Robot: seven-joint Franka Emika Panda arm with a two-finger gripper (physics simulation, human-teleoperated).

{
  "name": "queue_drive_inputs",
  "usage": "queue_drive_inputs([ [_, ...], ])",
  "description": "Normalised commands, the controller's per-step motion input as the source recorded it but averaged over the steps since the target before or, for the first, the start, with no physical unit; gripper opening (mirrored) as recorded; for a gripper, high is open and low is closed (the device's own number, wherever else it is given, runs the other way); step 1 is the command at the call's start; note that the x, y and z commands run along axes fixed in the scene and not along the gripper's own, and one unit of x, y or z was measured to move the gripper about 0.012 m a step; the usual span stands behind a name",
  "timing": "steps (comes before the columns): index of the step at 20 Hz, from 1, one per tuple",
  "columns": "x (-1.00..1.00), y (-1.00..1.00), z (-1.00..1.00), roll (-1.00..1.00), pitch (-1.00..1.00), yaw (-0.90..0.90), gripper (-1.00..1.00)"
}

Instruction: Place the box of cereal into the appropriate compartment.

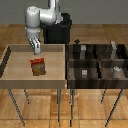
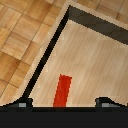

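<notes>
The box of cereal (image 1: 38,66) stands upright in the light wooden tray (image 1: 12,70) at the exterior view's left, red-orange on top and tan-brown below. In the wrist view only its red top (image 2: 62,90) shows as a narrow strip. My gripper (image 1: 36,49) hangs above the tray's far part, a little behind and above the box, not touching it. In the wrist view the gripper (image 2: 64,103) shows two fingertips (image 2: 22,103) set wide apart with the box's top between them, lower down. The gripper is open and empty.
A dark tray with several compartments (image 1: 97,62) stands at the exterior view's right, holding small grey blocks (image 1: 84,73). Both trays rest on thin-legged stands over a wooden floor (image 2: 20,30). The robot's black base (image 1: 59,31) is behind the trays.
</notes>
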Motion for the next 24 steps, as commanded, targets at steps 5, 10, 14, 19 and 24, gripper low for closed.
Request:
queue_drive_inputs([
  [5, 0.0, 0.2, 0.0, 0.0, 0.0, 0.0, 1.0],
  [10, 0.0, 0.4, 0.0, 0.0, 0.0, 0.0, 1.0],
  [14, 0.0, -0.25, 0.0, 0.0, 0.0, 0.0, 1.0],
  [19, -0.2, 0.0, 0.0, 0.0, 0.0, 0.0, 1.0],
  [24, 0.0, 0.0, -0.2, 0.0, 0.0, 0.0, 1.0],
])
